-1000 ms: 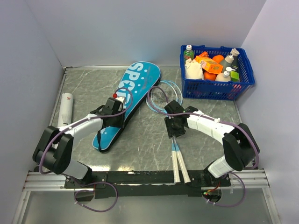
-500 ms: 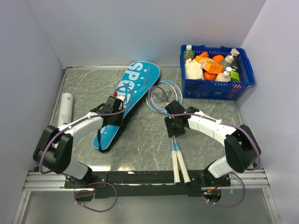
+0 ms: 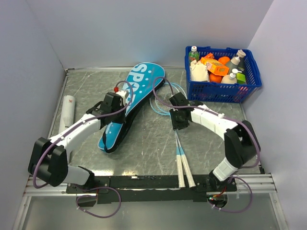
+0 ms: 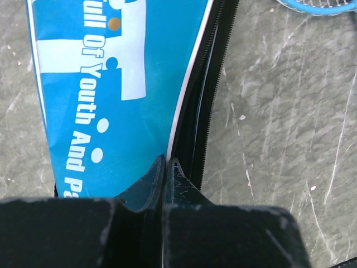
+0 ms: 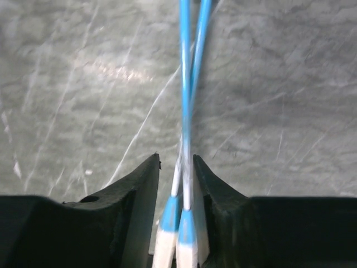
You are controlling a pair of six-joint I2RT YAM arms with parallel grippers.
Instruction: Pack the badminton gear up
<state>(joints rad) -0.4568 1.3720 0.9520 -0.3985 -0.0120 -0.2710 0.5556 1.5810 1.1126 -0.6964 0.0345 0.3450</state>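
Observation:
The blue SPORT bag (image 3: 139,91) lies slanted at mid-table; in the left wrist view (image 4: 100,84) its open zipper edge shows. My left gripper (image 3: 114,110) (image 4: 165,163) is shut, pinching the bag's flap edge by the zipper. Two blue-and-white rackets (image 3: 178,143) lie together, heads beside the bag, handles at the near edge. My right gripper (image 3: 180,119) (image 5: 176,162) straddles both shafts (image 5: 187,84), jaws narrowly apart with a gap on the left. The white tube (image 3: 67,111) lies at the left. No shuttlecocks are in view.
A blue mesh basket (image 3: 249,84) with bottles and packets stands at the back right. Walls close in the left, right and back. A metal rail (image 3: 153,184) runs along the near edge. A racket head's rim (image 4: 312,5) lies just right of the bag.
My right gripper slid along the shafts toward the racket heads; the handles stayed put. My left gripper moved farther back, and the bag's lower end shifted slightly.

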